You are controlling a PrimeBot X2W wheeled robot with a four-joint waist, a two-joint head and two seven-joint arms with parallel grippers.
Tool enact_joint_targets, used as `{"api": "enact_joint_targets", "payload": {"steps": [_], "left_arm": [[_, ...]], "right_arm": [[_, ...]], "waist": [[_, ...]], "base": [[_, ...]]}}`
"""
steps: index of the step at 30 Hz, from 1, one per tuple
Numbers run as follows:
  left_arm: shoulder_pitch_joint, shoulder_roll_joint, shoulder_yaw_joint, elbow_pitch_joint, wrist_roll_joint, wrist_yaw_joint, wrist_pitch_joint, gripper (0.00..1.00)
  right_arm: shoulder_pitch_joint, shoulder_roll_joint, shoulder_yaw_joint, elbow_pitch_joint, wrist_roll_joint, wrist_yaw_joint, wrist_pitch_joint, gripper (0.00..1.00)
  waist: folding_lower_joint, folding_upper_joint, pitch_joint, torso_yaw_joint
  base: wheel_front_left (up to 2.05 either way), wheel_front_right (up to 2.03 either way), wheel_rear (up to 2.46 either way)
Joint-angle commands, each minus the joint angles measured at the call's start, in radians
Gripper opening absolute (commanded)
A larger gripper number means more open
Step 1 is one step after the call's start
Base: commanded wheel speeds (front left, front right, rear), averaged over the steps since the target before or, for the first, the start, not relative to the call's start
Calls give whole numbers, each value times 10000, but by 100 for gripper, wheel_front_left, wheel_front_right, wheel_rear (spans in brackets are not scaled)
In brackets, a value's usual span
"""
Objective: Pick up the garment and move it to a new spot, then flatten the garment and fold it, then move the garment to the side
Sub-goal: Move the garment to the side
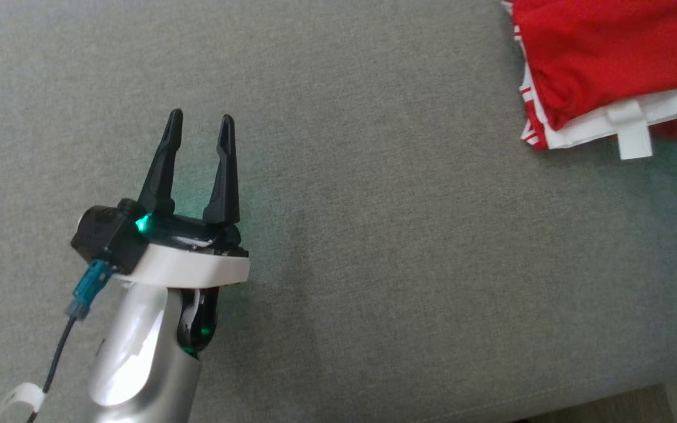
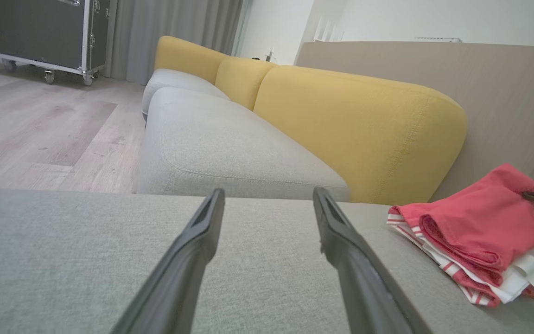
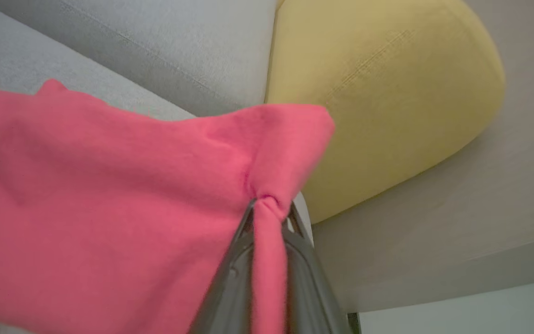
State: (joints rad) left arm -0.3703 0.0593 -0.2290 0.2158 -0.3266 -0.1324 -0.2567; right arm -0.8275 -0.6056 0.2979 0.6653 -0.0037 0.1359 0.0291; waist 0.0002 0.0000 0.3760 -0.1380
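Red folded fabric garment (image 1: 603, 59) by the grey upholstered seat's (image 1: 374, 235) far edge: clamped by right pincer (image 3: 269, 208); left pincer (image 1: 200, 126) open, empty.

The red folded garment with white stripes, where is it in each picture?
Head view: top right corner, the red folded garment on the grey fabric seat.
Left wrist view: far right, lying on that seat.
Right wrist view: across the left, pinched by the right gripper at bottom middle.
Shared landmark: the grey seat; both wrist views add the yellow sofa back.
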Motion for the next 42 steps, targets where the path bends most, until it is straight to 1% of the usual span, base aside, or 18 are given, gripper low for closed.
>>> {"api": "enact_joint_targets", "payload": {"steps": [1, 8, 12, 13, 14, 15, 21, 27, 31, 35, 38, 42], "left_arm": [[-274, 215, 177, -295, -68, 17, -51, 100], [-452, 308, 122, -231, -185, 17, -51, 100], [-499, 347, 148, -213, -213, 17, -51, 100], [-513, 360, 151, -207, -224, 17, -51, 100], [-530, 366, 149, -198, -232, 17, -51, 100], [-542, 367, 151, -188, -236, 17, -51, 100], [-468, 378, 289, -106, -253, 17, -51, 100], [-208, 255, 623, -154, -264, 17, -51, 100], [77, 188, 915, -226, -224, 17, -51, 100], [460, 132, 1356, -359, -198, 17, -51, 100], [781, 96, 1599, -411, -171, 17, -51, 100], [1243, 60, 1827, -447, -72, 17, -51, 100]], "right_arm": [[20, -312, -248, -118, 62, -52, 126, 0], [269, -344, -1080, 197, -67, -52, 230, 0], [370, -231, -1548, 285, -151, -52, 378, 0], [389, -192, -1692, 250, -194, -52, 377, 21], [413, -145, -1831, 180, -247, -52, 336, 96], [452, -84, -1954, 116, -296, -52, 329, 100], [610, 274, -2452, -282, -651, -52, 315, 100], [579, 956, -2404, -886, -712, -52, 202, 100], [622, 1623, -2231, -1407, -346, -52, 42, 100], [876, 2435, -2096, -2099, 221, -52, -305, 100], [1273, 3146, -2191, -2585, 652, -52, -656, 100], [2171, 4266, -2386, -3119, 1104, -52, -1191, 100]], "waist": [[-2, 0, 164, 88], [-2, 0, 415, 286], [-2, 0, 488, 356], [-2, 0, 507, 367], [-2, 0, 517, 380], [-2, 0, 510, 387], [-2, 0, 143, 358], [-2, 0, -605, 378], [-2, 0, -1215, 484], [-2, 0, -1757, 606], [-2, 0, -2148, 724], [-2, 0, -2641, 894]], "base": [[0, 0, 0], [0, 0, 0], [0, 0, 0], [0, 0, 0], [0, 0, 0], [0, 0, 0], [0, 0, 0], [0, 0, 0], [0, 0, 0], [0, 0, 0], [0, 0, 0], [0, 0, 0]]}}
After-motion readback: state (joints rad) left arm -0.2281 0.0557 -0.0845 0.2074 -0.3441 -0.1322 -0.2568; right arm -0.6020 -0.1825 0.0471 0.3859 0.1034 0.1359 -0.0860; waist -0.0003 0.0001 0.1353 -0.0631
